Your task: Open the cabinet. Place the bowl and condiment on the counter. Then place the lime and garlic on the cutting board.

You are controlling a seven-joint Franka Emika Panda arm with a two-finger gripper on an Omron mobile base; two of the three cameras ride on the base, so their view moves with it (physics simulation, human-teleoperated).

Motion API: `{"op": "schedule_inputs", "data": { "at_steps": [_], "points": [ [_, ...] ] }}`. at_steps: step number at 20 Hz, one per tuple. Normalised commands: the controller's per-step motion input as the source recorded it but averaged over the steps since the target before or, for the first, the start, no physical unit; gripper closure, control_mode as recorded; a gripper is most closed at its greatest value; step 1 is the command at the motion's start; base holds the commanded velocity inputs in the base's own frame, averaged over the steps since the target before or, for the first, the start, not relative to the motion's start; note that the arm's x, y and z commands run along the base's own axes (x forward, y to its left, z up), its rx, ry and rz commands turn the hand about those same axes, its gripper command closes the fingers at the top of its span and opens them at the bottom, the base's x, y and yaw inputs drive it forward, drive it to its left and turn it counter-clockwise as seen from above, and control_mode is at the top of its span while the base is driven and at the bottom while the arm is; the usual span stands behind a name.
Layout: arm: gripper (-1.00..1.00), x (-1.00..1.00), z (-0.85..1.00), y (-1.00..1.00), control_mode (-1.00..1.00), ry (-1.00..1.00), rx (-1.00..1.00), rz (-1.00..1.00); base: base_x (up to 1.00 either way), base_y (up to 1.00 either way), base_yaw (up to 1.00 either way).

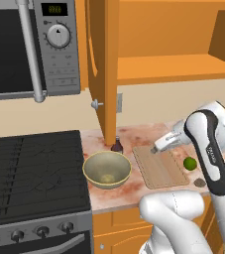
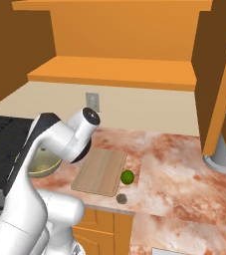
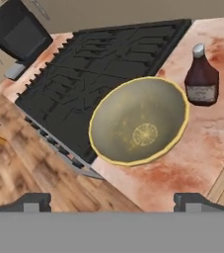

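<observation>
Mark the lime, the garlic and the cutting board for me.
lime (image 2: 127,177), right base view, middle of the green ball.
garlic (image 2: 121,199), right base view, top of the grey-brown lump.
cutting board (image 2: 100,171), right base view, bare middle of the wood.

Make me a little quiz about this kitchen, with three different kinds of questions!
1. True or false: the lime lies on the cutting board.
2. What stands nearest the bowl? A) condiment B) garlic C) lime
3. Fill in: the bowl and condiment rest on the ____.

Key: 1. False, it lies on the counter just beside the board. 2. A. 3. Counter.
</observation>
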Motion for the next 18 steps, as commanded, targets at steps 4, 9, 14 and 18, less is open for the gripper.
{"op": "schedule_inputs", "data": {
  "at_steps": [4, 9, 14, 18],
  "points": [
    [-1.00, 0.00, 0.33, -0.83, -1.00, 0.00, 0.00, -0.05, 0.00, 0.00, 0.00],
    [-1.00, 0.00, 0.25, -0.77, -1.00, 0.00, 0.00, -0.03, 0.00, 0.00, 0.00],
    [-1.00, 0.00, 0.05, -0.43, -1.00, 0.02, 0.00, -0.02, 0.00, 0.00, 0.00],
    [-1.00, 0.00, 0.00, -0.07, -1.00, 0.10, 0.00, -0.07, 0.00, 0.00, 0.00]
  ]
}}
